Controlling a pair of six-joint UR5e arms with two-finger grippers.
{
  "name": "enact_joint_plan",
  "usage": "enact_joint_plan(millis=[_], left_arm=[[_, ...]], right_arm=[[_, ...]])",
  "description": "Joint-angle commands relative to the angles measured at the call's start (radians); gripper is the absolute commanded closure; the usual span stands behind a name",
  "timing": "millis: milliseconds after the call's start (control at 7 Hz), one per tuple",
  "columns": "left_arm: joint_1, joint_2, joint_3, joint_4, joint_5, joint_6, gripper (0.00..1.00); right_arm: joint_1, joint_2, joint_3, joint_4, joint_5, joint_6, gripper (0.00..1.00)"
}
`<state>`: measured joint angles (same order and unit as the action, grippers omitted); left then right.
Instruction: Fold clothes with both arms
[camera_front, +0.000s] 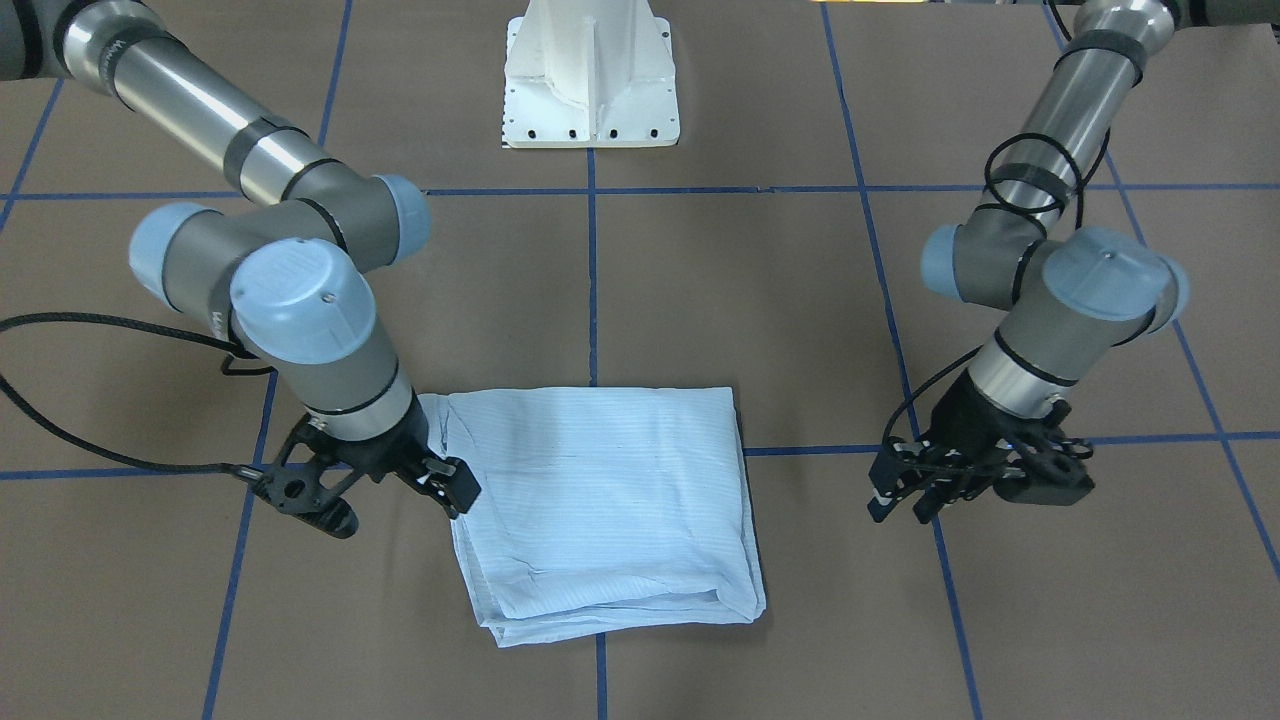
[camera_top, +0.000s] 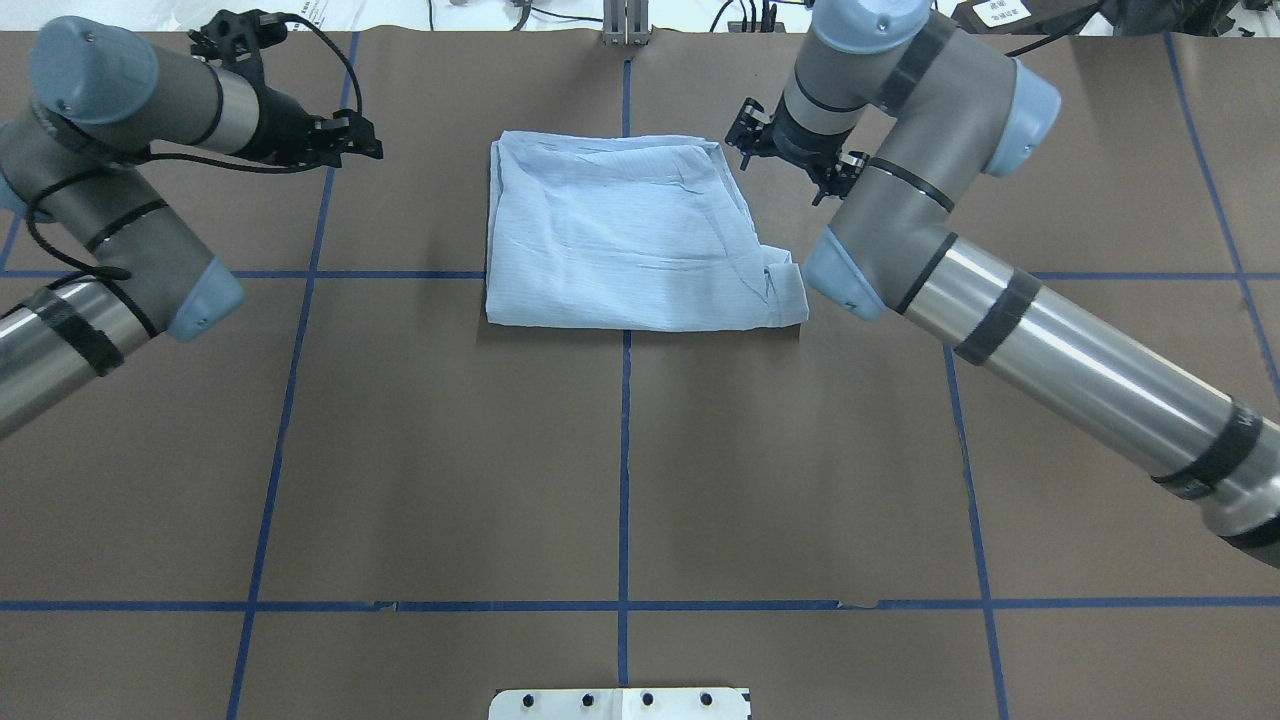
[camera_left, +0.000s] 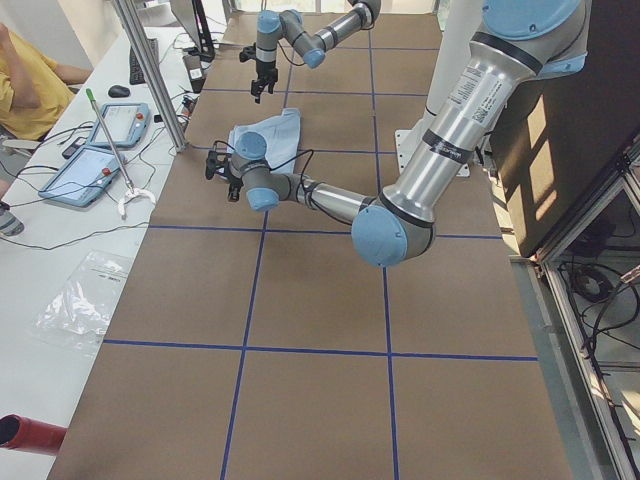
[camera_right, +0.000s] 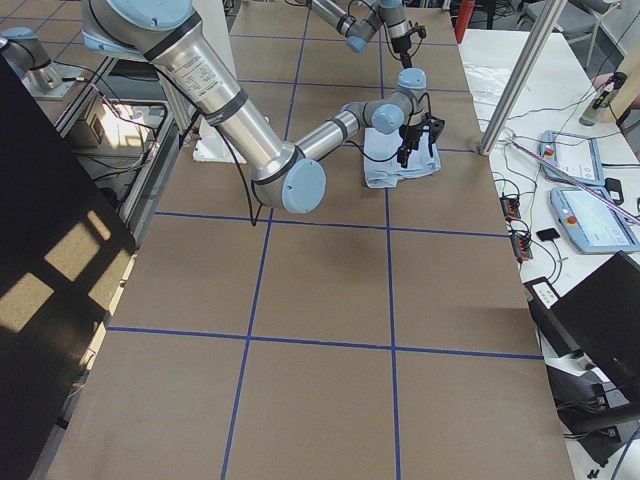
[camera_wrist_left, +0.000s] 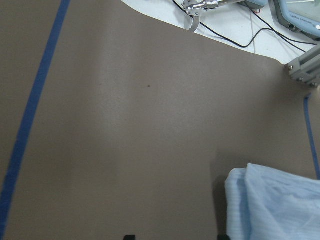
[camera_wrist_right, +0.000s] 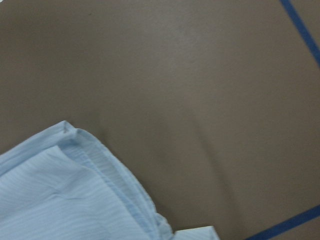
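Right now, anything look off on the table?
Minor only: the light blue striped folded shirt isn't square; its edge nearest the silver-grey right arm slants, and a small flap pokes out at that edge's robot-side corner. No damage visible.

Shirt (camera_front: 600, 490): thin cloth, fine stripe weave, matt, soft creases.
Table (camera_top: 450, 450): brown cover, matt, paper-like, slightly rippled; blue tape lines (camera_top: 623, 480) smooth.
Right arm (camera_front: 180, 95), left arm (camera_front: 1075, 100): polished metal tubes, glossy; joints dull grey; caps smooth pale-blue plastic.
Right gripper (camera_front: 400, 510): black, matt, probably plastic.
Base (camera_front: 590, 80) at 12 o'clock: white, painted, faint sheen.
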<state>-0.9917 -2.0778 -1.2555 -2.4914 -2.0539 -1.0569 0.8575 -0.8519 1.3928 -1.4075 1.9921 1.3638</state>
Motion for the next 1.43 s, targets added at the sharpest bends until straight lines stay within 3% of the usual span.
enact_joint_plan(millis=[0,143,429,714,857,1286], left_arm=[[-0.16,0.114,-0.031,0.0,-0.144,0.31,0.36],[-0.226,0.19,-0.053,0.002,-0.169,0.466,0.36],[-0.371,0.238,-0.061,0.148,-0.224,0.759,0.21],[-0.474,0.255,-0.073,0.343,-0.262,0.97,0.14],[-0.519,0.284,-0.073,0.373,-0.267,1.08,0.0],[-0.541,0.36,-0.116,0.37,-0.269,1.092,0.0]], right_arm=[[0.098,-0.215,0.211,-0.071,0.089,-0.266,0.01],[0.138,-0.325,0.327,-0.12,0.109,-0.389,0.01],[0.255,-0.538,0.483,-0.197,0.129,-0.665,0.01],[0.409,-0.669,0.479,-0.185,0.244,-0.921,0.01],[0.441,-0.708,0.476,-0.188,0.249,-0.986,0.0],[0.472,-0.788,0.476,-0.154,0.344,-1.063,0.0]])
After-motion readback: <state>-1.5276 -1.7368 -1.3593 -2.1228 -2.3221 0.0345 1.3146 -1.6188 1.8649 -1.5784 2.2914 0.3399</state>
